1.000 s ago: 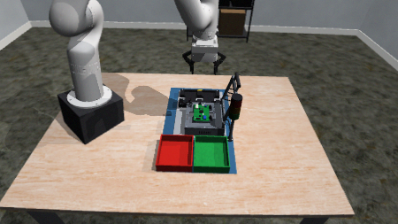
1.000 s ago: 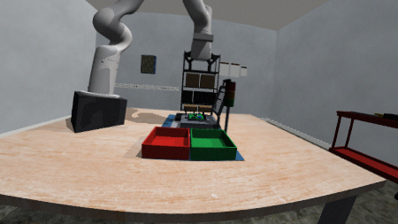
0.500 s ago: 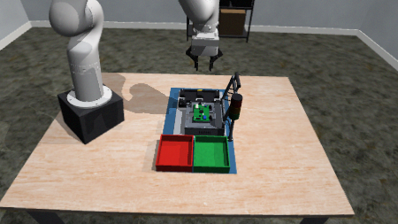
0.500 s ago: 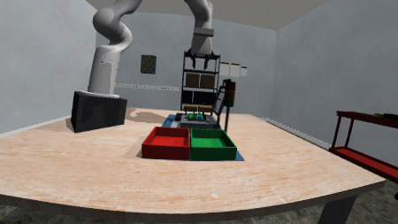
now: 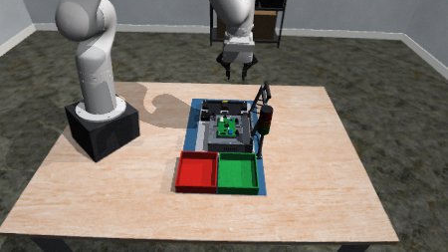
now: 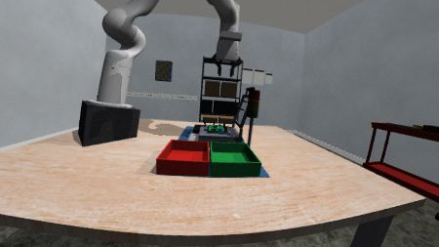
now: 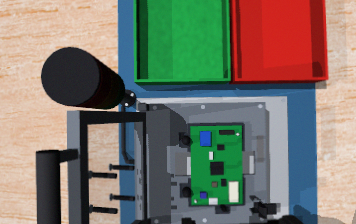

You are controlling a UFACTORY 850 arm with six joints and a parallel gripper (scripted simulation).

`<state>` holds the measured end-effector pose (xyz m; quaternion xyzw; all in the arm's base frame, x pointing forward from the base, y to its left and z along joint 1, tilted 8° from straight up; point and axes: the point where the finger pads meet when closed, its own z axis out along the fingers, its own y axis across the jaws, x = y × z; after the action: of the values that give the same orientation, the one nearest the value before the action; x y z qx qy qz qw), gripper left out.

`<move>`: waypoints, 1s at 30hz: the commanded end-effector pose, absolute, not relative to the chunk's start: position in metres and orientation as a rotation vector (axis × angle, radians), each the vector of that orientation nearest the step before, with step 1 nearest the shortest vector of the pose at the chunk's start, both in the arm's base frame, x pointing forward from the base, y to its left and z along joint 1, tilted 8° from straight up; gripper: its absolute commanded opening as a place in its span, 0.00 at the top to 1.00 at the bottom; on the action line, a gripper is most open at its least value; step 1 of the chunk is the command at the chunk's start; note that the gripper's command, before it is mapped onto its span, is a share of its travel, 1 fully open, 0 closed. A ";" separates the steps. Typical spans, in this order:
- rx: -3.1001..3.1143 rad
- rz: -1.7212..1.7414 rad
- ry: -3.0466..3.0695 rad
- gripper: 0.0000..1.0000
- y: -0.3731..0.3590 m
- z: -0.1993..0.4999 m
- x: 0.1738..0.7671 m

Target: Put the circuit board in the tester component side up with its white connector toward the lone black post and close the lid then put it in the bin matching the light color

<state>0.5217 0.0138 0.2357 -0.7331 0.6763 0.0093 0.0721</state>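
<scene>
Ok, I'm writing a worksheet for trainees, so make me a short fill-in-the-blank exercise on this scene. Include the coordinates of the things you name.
The board (image 5: 227,126) (image 6: 216,128) (image 7: 216,167) lies in the ____.
The tester's lid (image 5: 259,102) (image 7: 75,165) stands ____.
The bin touching the green bin (image 5: 238,171) (image 6: 234,159) (image 7: 185,40) is ____.
The pincer (image 5: 237,78) (image 6: 225,74) is holding ____.

Missing words: tester; open; red; nothing
</scene>
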 end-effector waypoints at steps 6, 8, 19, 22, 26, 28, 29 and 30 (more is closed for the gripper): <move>-2.203 0.027 2.032 0.48 0.019 0.242 0.587; -2.203 0.027 2.032 0.48 0.020 0.244 0.605; -2.203 0.027 2.032 0.48 0.023 0.247 0.643; -2.203 0.027 2.032 0.48 0.023 0.247 0.643; -2.203 0.027 2.032 0.48 0.023 0.247 0.643; -2.203 0.027 2.032 0.48 0.023 0.245 0.643; -2.203 0.027 2.032 0.48 0.023 0.245 0.643; -2.203 0.027 2.032 0.48 0.023 0.244 0.643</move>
<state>0.6420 0.0230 0.2451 -0.7331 0.6763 0.0097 0.0713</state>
